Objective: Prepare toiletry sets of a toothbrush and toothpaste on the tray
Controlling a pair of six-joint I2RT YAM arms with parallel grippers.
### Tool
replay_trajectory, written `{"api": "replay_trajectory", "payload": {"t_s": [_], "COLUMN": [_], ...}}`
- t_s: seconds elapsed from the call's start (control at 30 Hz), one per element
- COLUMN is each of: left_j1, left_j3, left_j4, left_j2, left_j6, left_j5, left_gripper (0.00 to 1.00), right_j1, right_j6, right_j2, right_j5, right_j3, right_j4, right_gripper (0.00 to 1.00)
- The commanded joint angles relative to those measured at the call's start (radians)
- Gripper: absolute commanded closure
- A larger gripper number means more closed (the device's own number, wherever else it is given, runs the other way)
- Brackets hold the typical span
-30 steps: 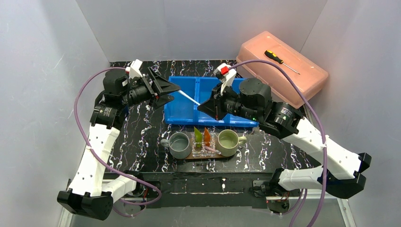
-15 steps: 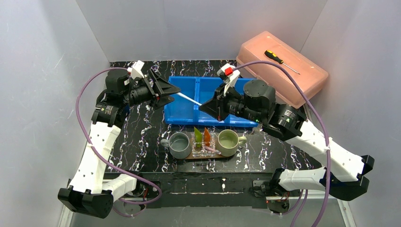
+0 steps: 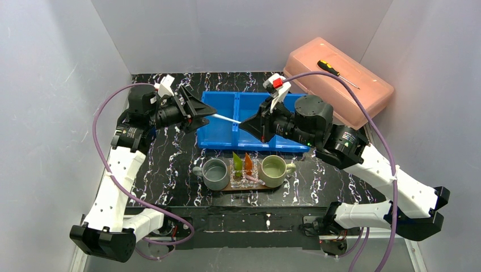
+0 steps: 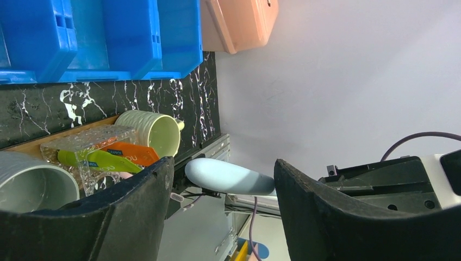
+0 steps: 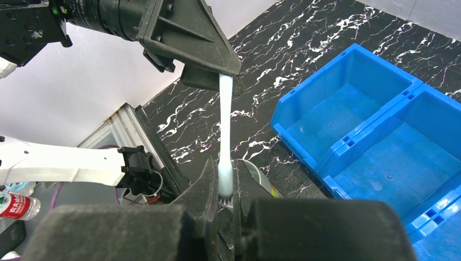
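One grey mug [image 3: 215, 174], one pale green mug [image 3: 273, 170], one orange tube [image 3: 248, 164], one green tube [image 3: 236, 161], one white toothbrush [image 3: 226, 118]

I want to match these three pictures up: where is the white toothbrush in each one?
Top external: the toothbrush is in mid-air, just left of centre, over the blue bin.
Left wrist: its rounded end shows low, at centre.
Right wrist: a vertical white stick, at centre.
Shared landmark: the blue bin.
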Motion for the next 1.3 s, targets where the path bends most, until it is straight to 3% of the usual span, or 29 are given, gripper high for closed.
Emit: {"api": "replay_trajectory", "payload": {"t_s": [0.0,0.97,1.27], "left_j1": [0.002,0.002,0.003], "left_j3": [-0.024,-0.104,-0.181], "left_j4": [-0.038,-0.038,-0.039], "left_j2": [-0.019,-0.072,-0.154], "left_j6": [0.035,0.028,0.007], "left_j5": [0.023,0.045,0.059], "left_gripper": [0.35,0.37,0.37], "right_j1": [-0.002,-0.002,-0.002], "right_j6": [-0.003,0.013,0.041], "right_j2": [-0.034,-0.044,-0.044], "right_j5": [0.029,0.073,0.073], "right_j3": [0.019,0.006,0.009], "right_j4": [0.139,0.176,0.204], "right_gripper": [0.99,0.99,0.99]}}
